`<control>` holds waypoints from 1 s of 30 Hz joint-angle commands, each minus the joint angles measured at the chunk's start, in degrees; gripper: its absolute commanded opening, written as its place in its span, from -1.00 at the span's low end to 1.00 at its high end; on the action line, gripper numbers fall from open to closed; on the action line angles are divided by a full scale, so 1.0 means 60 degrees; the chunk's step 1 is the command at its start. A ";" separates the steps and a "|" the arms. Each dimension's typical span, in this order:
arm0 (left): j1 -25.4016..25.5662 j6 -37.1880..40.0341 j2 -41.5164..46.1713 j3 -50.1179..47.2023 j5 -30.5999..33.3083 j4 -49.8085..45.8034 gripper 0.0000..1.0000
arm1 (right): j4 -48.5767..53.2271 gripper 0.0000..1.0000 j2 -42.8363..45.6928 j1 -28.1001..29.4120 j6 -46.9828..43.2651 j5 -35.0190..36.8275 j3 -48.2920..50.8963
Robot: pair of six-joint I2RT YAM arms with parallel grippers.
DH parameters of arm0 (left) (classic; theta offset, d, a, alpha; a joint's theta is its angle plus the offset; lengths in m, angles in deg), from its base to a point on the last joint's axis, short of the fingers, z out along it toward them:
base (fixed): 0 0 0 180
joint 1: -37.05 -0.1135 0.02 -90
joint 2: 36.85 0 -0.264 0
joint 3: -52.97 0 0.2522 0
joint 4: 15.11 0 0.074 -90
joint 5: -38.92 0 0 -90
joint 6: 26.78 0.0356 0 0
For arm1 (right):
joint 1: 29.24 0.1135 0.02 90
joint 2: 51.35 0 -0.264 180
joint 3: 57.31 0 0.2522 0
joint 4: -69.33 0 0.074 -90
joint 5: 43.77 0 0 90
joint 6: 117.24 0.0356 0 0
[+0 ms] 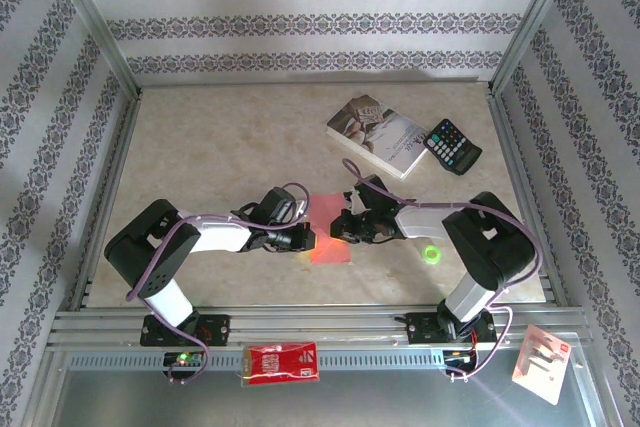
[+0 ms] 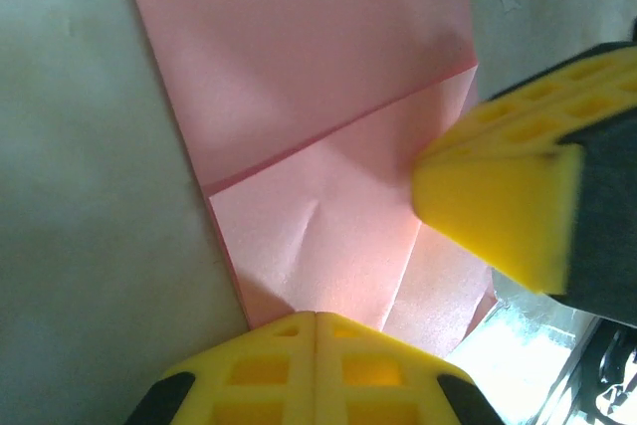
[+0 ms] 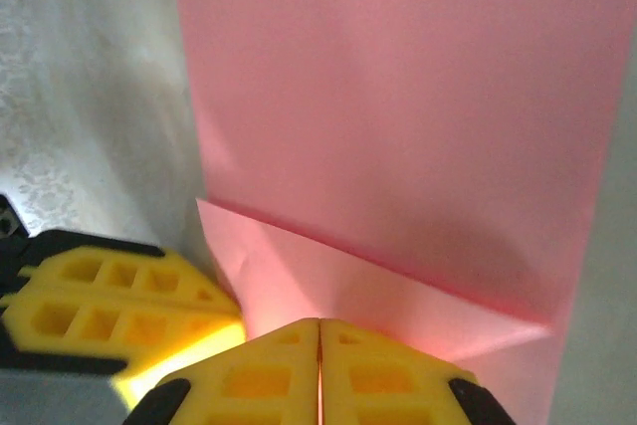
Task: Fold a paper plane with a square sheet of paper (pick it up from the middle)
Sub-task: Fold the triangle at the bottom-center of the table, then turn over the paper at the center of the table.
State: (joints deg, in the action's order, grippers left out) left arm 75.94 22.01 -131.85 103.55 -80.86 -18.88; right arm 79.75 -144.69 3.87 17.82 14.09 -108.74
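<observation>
Left gripper point(image 1: 300, 239): fingers closed together, holding nothing, tips at the left side of the square sheet of paper point(image 1: 328, 209). The pink sheet lies flat on the table point(image 1: 200, 147), near the front middle, between the two grippers. In the wrist views a flap is folded over part of it, with a straight diagonal crease. Right gripper point(image 1: 347, 227): fingers likewise together, tips at the sheet's right side, near the left gripper. Farther back and right, well apart from the sheet, lie a paperback book point(image 1: 378, 134) and, just beside it, a black calculator point(image 1: 452, 145).
</observation>
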 commanded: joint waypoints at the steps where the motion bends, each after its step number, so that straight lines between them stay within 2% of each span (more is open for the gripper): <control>1: -0.0099 0.0173 -0.0003 -0.0372 0.0437 -0.0305 -1.00 | 0.1328 -0.78 0.1063 -0.0112 -0.0672 0.0377 -0.0240; 7: -0.0096 0.0050 0.0218 -0.0257 0.0343 -0.0332 -1.00 | 0.2481 -0.66 0.2542 0.0134 -0.0638 0.1210 0.0390; 13: -0.0083 -0.0091 0.0065 -0.0229 0.0305 -0.0220 -1.00 | 0.3517 -0.42 0.3935 0.0961 0.0329 0.2862 0.1073; 17: -0.0081 -0.0082 -0.0043 -0.0259 0.0301 -0.0173 -1.00 | 0.3037 -0.30 0.3664 0.1423 0.0761 0.3206 0.1180; 30: -0.0081 -0.0031 -0.0195 -0.0253 0.0159 -0.0087 -1.00 | 0.2327 -0.26 0.2671 0.1921 0.0937 0.3220 0.1089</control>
State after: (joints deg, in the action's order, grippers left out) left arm 75.94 21.96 -131.31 102.96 -80.70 -18.48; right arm 95.08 -127.66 14.82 22.56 31.95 -102.40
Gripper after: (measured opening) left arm 0.036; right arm 0.366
